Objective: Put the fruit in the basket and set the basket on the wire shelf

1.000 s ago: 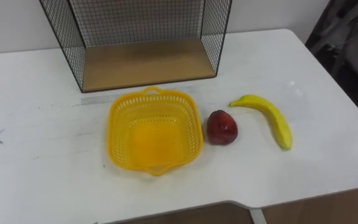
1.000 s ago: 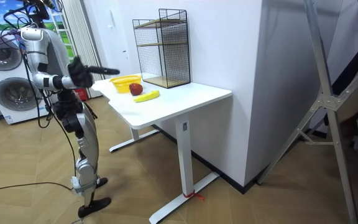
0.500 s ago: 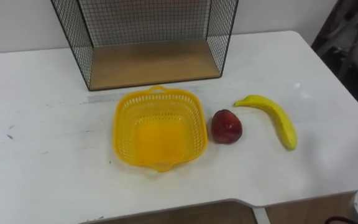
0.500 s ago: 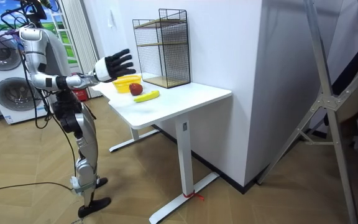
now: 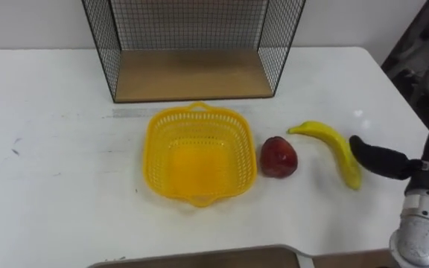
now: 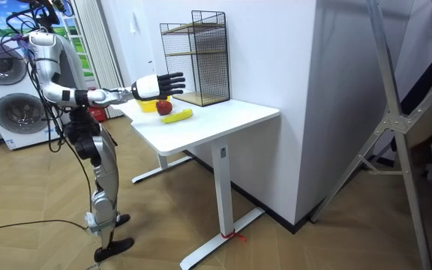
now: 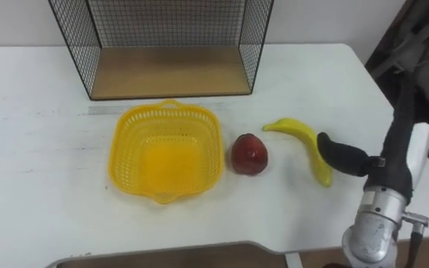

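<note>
The counter (image 5: 51,193) spreads under and beyond the fingers; the wire shelf (image 5: 192,74) stands far beyond them and to their left, its open side turned to the robot, its wooden floor bare. The yellow basket (image 5: 152,160) sits well to the left of the fingers, upright and empty; so no fruit is in it yet.

The banana (image 5: 335,145) is the thing nearest to the fingers; it lies flat on the counter just at the thumb's tip. Its long axis runs slantwise: the thin stem end points away from the fingers, to the left and towards the shelf; the other end curves back towards the robot and lies right under the dark thumb tip. I cannot tell if they touch. The red fruit (image 5: 278,158) stands further left of the fingers, between the banana and the basket, close beside the basket's wall.

The right hand (image 5: 382,161) is at the right and points forward, away from the robot; only its thumb points left, towards the banana. In the room view its fingers (image 6: 172,81) are stretched straight and spread apart over the counter, holding nothing; the reach to the banana seems the step in hand.
</note>
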